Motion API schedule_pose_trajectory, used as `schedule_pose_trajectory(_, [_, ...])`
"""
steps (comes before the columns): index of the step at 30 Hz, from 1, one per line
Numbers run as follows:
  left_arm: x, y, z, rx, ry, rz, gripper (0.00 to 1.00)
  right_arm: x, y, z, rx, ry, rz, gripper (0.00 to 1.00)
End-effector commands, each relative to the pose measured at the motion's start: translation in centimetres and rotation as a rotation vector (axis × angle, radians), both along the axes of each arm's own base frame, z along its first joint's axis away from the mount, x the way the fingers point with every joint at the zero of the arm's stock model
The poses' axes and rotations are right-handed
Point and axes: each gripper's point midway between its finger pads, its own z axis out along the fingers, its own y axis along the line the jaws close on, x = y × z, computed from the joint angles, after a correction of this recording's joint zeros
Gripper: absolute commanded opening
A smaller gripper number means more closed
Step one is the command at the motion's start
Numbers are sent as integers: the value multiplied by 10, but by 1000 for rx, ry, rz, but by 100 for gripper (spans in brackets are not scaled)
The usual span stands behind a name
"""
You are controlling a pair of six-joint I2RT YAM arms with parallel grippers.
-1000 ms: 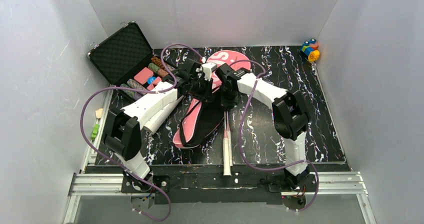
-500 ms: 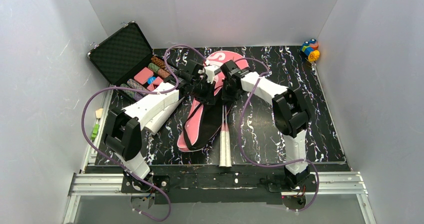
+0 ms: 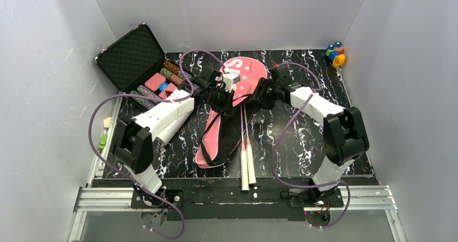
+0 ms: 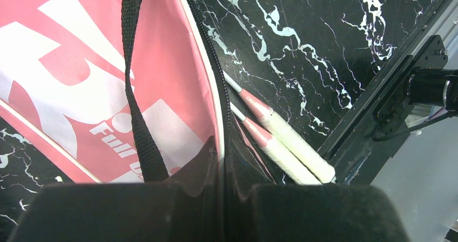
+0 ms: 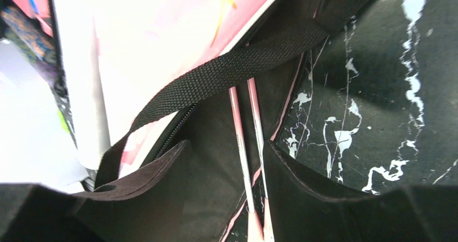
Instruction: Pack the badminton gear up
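The pink "SPORT" cover (image 3: 246, 72) lies mid-table with its black strap (image 4: 135, 80) across it. My left gripper (image 3: 221, 99) is shut on the cover's zipped edge (image 4: 222, 161), with the piping pinched between the fingers. Two rackets sit with their heads inside the cover. Their thin shafts (image 5: 237, 128) run out of the opening, and their white handles (image 3: 247, 169) lie side by side toward the near edge. My right gripper (image 3: 260, 96) hovers open over the shafts (image 5: 229, 147), touching neither. A long white tube (image 3: 173, 126) lies under my left arm.
An open black case of poker chips (image 3: 135, 53) stands at the back left. A small multicoloured toy (image 3: 335, 53) sits in the back right corner. The strap (image 5: 243, 64) crosses in front of my right gripper. White walls close in the table on three sides.
My right gripper has opened, let go of the racket shaft and swung right with its arm. Two handles now lie side by side. The left gripper keeps its hold.
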Motion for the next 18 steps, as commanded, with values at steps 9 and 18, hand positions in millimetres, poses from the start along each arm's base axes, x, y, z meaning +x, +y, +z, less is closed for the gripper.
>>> schedule_pose_trajectory(9, [-4,-14,32,-86,-31,-48,0,5,-16,-58,29,45,-118,56])
schedule_pose_trajectory(18, [-6,-18,42,-109,-24,-57,0,17,-15,-76,30,60,-183,52])
